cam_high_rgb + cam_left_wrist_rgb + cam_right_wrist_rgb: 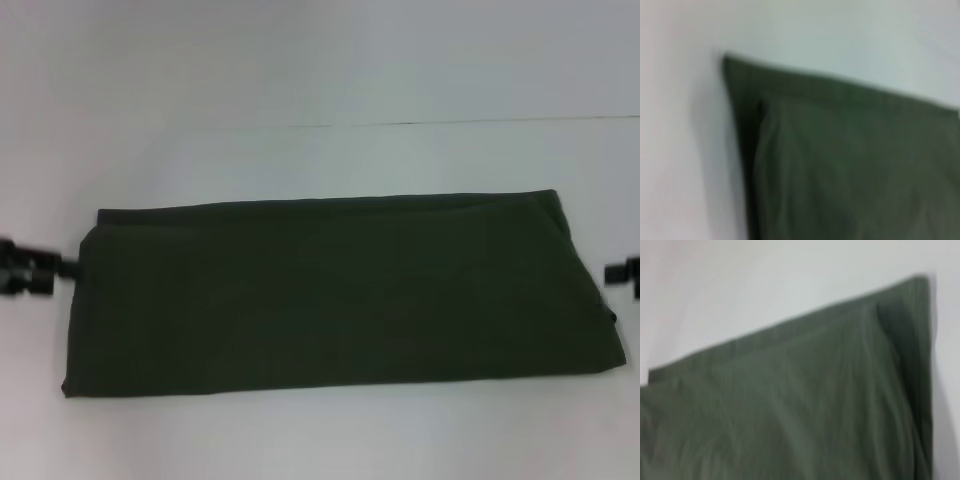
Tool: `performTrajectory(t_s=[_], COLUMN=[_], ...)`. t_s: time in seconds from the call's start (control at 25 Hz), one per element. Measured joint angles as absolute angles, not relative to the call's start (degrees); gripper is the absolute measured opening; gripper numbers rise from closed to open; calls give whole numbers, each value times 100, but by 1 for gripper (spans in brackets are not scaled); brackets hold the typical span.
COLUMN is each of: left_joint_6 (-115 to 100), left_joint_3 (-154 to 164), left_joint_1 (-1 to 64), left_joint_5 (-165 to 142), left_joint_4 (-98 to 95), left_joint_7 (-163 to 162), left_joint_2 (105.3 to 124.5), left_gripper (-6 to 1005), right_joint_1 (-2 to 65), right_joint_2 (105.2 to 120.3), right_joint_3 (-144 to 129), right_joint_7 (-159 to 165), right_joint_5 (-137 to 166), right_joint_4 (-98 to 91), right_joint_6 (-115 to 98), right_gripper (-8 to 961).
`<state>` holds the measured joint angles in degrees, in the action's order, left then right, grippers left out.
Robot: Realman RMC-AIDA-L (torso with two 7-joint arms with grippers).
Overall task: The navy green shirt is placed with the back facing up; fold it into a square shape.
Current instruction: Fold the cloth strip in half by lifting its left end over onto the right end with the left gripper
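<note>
Head view shows the navy green shirt (340, 295) lying flat on the white counter (320, 80), folded into a long band that runs from 9 o'clock to 3 o'clock across the middle of my sight. My left end effector (35, 268) sits at 9 o'clock, just beside the shirt's left end; my right end effector (625, 272) sits at 3 o'clock, just beside the right end. I cannot tell whether either is released or clenched. Both wrist cameras show a corner of the shirt with a folded layer lying on top, white counter beyond it.
</note>
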<state>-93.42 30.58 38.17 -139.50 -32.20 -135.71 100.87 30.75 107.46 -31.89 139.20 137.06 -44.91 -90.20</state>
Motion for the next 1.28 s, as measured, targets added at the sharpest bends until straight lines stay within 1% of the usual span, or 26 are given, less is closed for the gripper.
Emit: performTrajectory(t_s=[0.08, 0.2, 0.24, 0.36, 0.48, 0.56, 0.64, 0.72, 0.84, 0.88, 0.96, 1.04, 1.28], left_joint_6=[-9483, -9646, -9702, -9787, -9756, -9711, -9710, -9698, -9688, -9650, -9626, -9609, -9601], left_joint_3=[2633, 2209, 2122, 2079, 2028, 1922, 1884, 1639, 1614, 1595, 1580, 1564, 1591], left_joint_1=[3865, 3881, 3867, 3789, 3649, 3480, 3431, 3091, 2994, 2786, 2678, 2533, 2406], left_joint_5=[-13844, -13563, -13419, -13204, -13173, -13168, -13167, -13164, -13165, -13165, -13168, -13197, -13402], left_joint_4=[-3291, -3326, -3310, -3188, -3109, -3097, -3095, -3089, -3088, -3086, -3085, -3084, -3068], left_joint_7=[-13457, -13348, -13319, -13361, -13633, -13845, -13881, -14050, -14079, -14137, -14160, -14172, -14246], left_joint_2=[10040, 10025, 10034, 10123, 10241, 10326, 10340, 10412, 10418, 10425, 10432, 10468, 10524], left_gripper=[491, 552, 572, 692, 811, 963, 963, 963, 963, 962, 962, 962, 962], right_joint_1=[3138, 3209, 3222, 3234, 3322, 3448, 3559, 3667, 3783, 3829, 3891, 3918, 3959], right_joint_2=[10686, 10631, 10619, 10613, 10598, 10570, 10536, 10506, 10492, 10485, 10479, 10476, 10515], right_joint_3=[-2946, -2684, -2639, -2624, -2660, -2697, -2782, -2953, -3130, -3183, -3273, -3339, -3393], right_joint_7=[13886, 13635, 13505, 13099, 12818, 12680, 12580, 12487, 12430, 12422, 12420, 12427, 12448], right_joint_5=[13647, 13291, 13106, 12615, 12347, 12328, 12342, 12346, 12346, 12346, 12346, 12346, 12345], right_joint_4=[-4568, -4605, -4576, -4435, -4267, -4135, -4005, -3884, -3823, -3806, -3779, -3773, -3759], right_joint_6=[-9084, -9194, -9220, -9243, -9269, -9322, -9338, -9329, -9286, -9274, -9276, -9282, -9276], right_gripper=[592, 715, 755, 874, 899, 916, 916, 916, 916, 916, 916, 916, 916])
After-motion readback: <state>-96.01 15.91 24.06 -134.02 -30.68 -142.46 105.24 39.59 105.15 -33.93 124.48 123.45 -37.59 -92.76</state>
